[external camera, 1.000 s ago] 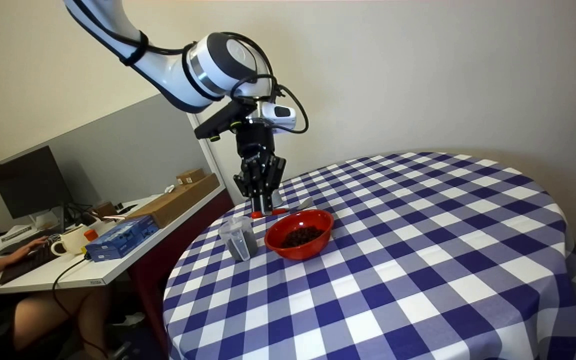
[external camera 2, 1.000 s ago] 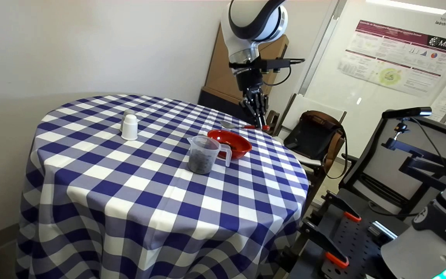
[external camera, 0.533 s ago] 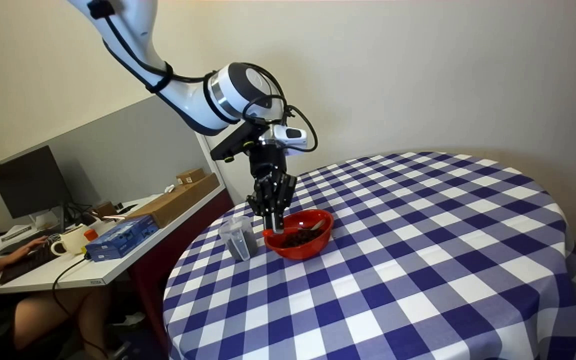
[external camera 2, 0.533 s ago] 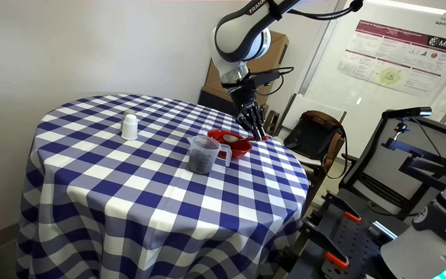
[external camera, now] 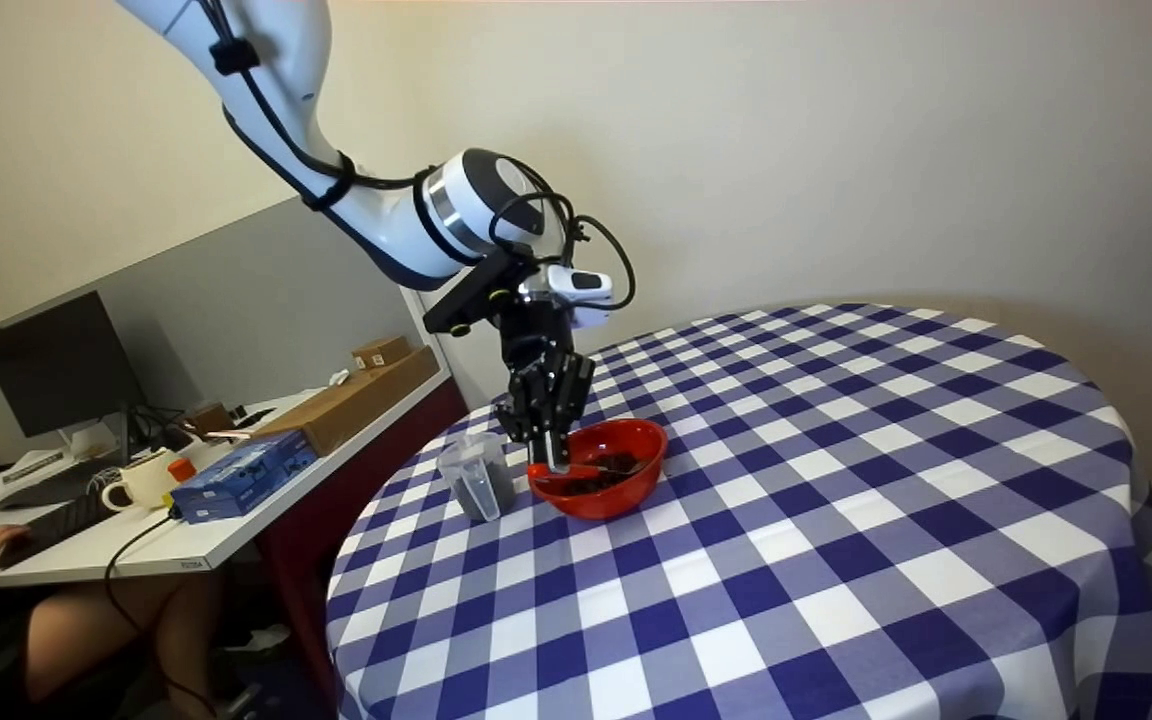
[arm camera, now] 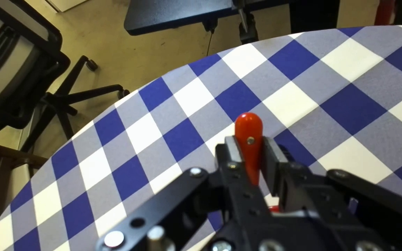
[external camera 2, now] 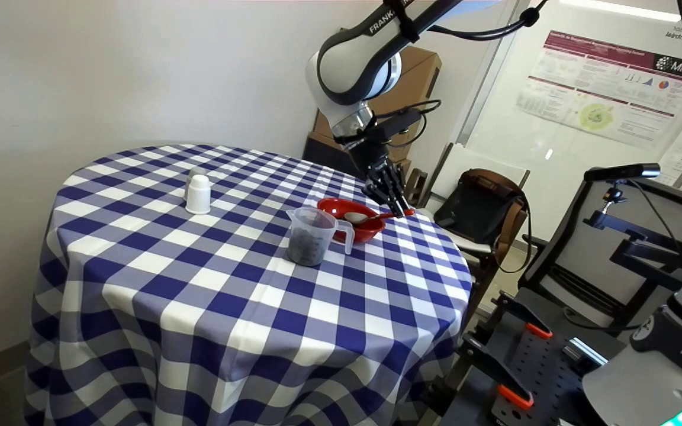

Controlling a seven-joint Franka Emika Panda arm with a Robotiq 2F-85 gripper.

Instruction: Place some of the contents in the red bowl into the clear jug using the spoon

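Observation:
My gripper (external camera: 548,462) is shut on the orange-red handle of the spoon (external camera 2: 399,215), near its end. It also shows in an exterior view (external camera 2: 401,208). In the wrist view the handle (arm camera: 249,150) sits between the two finger pads (arm camera: 250,153). The spoon reaches over the near rim of the red bowl (external camera: 604,505), its silvery head (external camera 2: 355,217) down inside it. The dark bits (external camera: 588,485) lie in the bowl, around the head, which is largely hidden in an exterior view. The clear jug (external camera 2: 312,236) stands upright beside the bowl; its lower part looks dark grey.
A white shaker (external camera 2: 198,195) stands on the checked tablecloth (external camera 2: 157,248), with a greyish one (external camera 2: 193,174) partly behind it. The jug's handle (external camera 2: 347,235) points toward the bowl. The table's edge curves close by my gripper. A desk (external camera: 151,545) stands beside the table.
My gripper has moved down with the spoon. The spoon's head went from above the table behind the bowl into the bowl, and lower among the dark bits. Jug and bowl stayed put.

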